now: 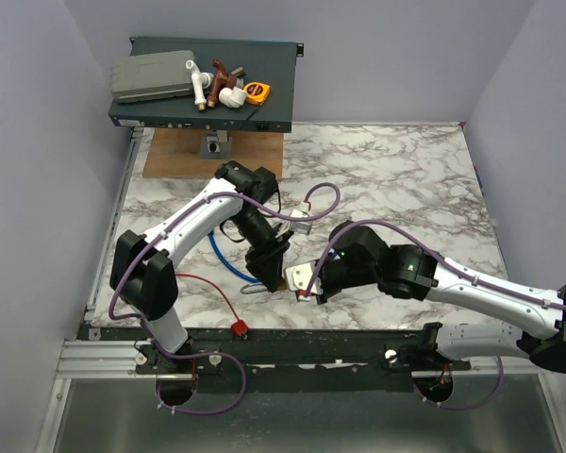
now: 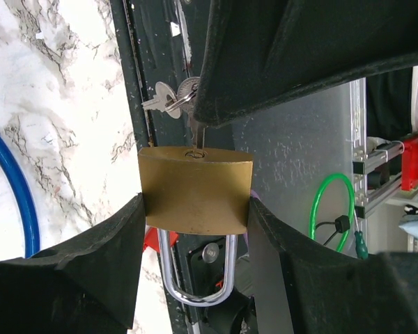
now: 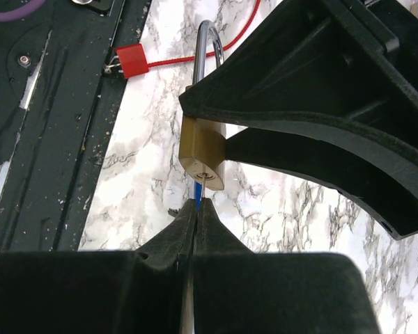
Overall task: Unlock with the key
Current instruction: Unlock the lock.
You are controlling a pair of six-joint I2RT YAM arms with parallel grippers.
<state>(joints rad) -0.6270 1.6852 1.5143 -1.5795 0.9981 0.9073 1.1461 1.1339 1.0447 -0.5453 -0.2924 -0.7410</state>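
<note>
My left gripper (image 1: 265, 262) (image 2: 195, 209) is shut on the sides of the brass padlock (image 1: 279, 280) (image 2: 195, 188) (image 3: 200, 156) and holds it above the marble table near its front edge. The silver shackle (image 2: 195, 289) looks closed. My right gripper (image 1: 302, 283) (image 3: 197, 209) is shut on a thin silver key (image 2: 195, 136) whose blade sits in the padlock's keyhole. Spare keys on a ring (image 2: 166, 97) hang beside it. The red-tagged key (image 1: 236, 327) (image 3: 132, 60) on its red cord lies on the black front rail, apart from both grippers.
A blue cable lock (image 1: 224, 255) (image 2: 14, 188) lies on the table under the left arm. A dark rack unit (image 1: 264, 109) with a case, fittings and a tape measure stands at the back left, beside a wooden board (image 1: 179, 151).
</note>
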